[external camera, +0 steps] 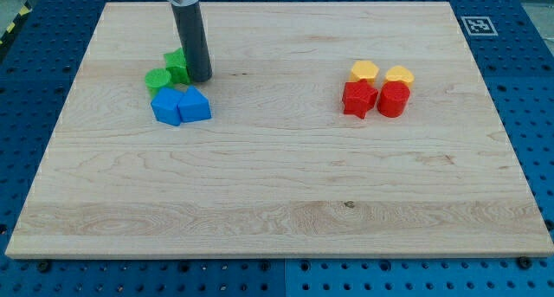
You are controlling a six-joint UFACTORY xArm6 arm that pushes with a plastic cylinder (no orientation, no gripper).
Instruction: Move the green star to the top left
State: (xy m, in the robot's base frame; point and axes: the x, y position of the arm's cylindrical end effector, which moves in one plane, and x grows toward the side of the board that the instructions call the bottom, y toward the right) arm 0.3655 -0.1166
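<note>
Here's the board, a big pale wooden slab with long grain lines running side to side and a small dark knot near its bottom edge, sitting on a blue pegboard bench dotted with holes. A square black-and-white marker tag sits just off the board's top right corner.

Next in size, the dark rod, smooth and matte grey, comes straight down from the top edge in the board's left half. No claw on this arm at all, so nothing to call wide, narrow or holding; it's just a plain rod. The tip is planted on the wood, touching the right side of the green star.

Now the blocks, all glossy plastic. Two blue ones sit pressed together just below the tip: a blue block with many flat sides and a blue wedge-like block on its right. Above them, the green star, partly hidden by the rod, sits in the upper left part of the board, short of the top left corner. A rounder green block touches it on the lower left.

Well apart, right of centre, a tight cluster of four: red star, red rounded block, and behind them a yellow pentagon-like block and a yellow heart-like block.
</note>
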